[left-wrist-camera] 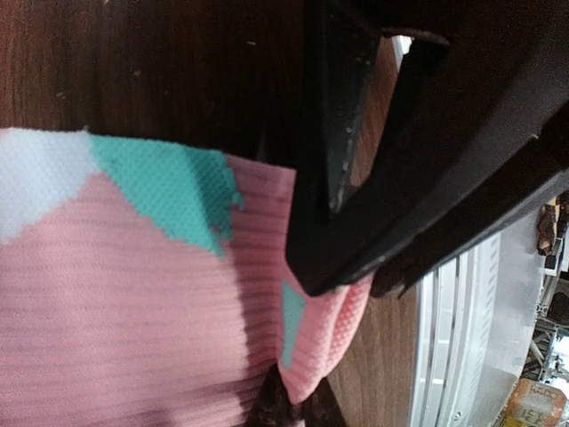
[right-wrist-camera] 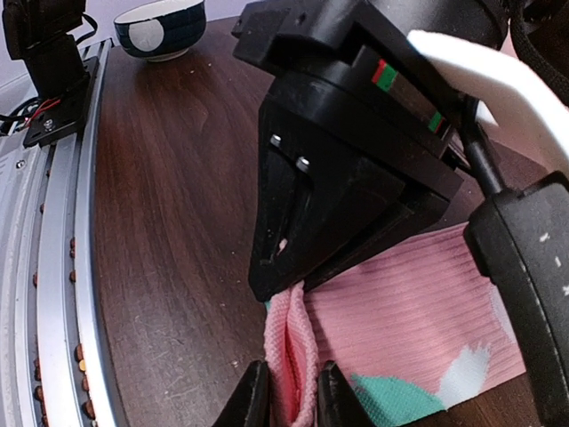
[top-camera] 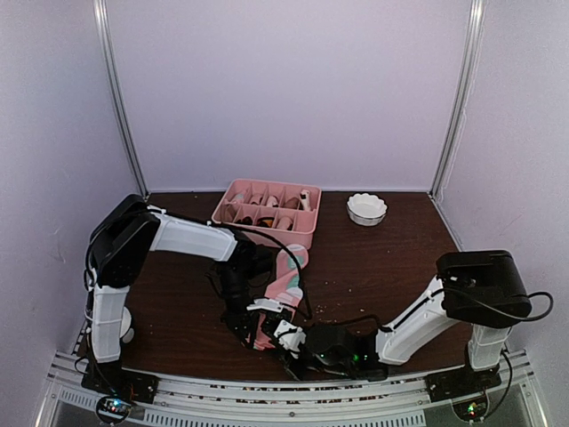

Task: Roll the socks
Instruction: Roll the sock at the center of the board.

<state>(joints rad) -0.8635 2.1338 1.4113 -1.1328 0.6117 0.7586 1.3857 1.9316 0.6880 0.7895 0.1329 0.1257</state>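
Dark wood worktop (top-camera: 382, 267): overhead view hides both grips, wrist views show left hand (right-wrist-camera: 277, 280) clamped tight on pink sock (right-wrist-camera: 400, 307), right hand (right-wrist-camera: 289, 402) pinching the same folded edge.

1. A divided tray (top-camera: 267, 237) sits at the back middle of the table (top-camera: 382, 267), with a bowl (top-camera: 366, 209) apart to its right.
2. The long sock (top-camera: 286, 280) lies just before the tray and runs toward the near edge.
3. A second bowl (right-wrist-camera: 162, 27) sits at the table's near-left edge.

Pink sock (top-camera: 286, 283), ribbed, teal and white patches: lies stretched lengthwise on dark surface (top-camera: 382, 258); near edge bunched into raised fold.
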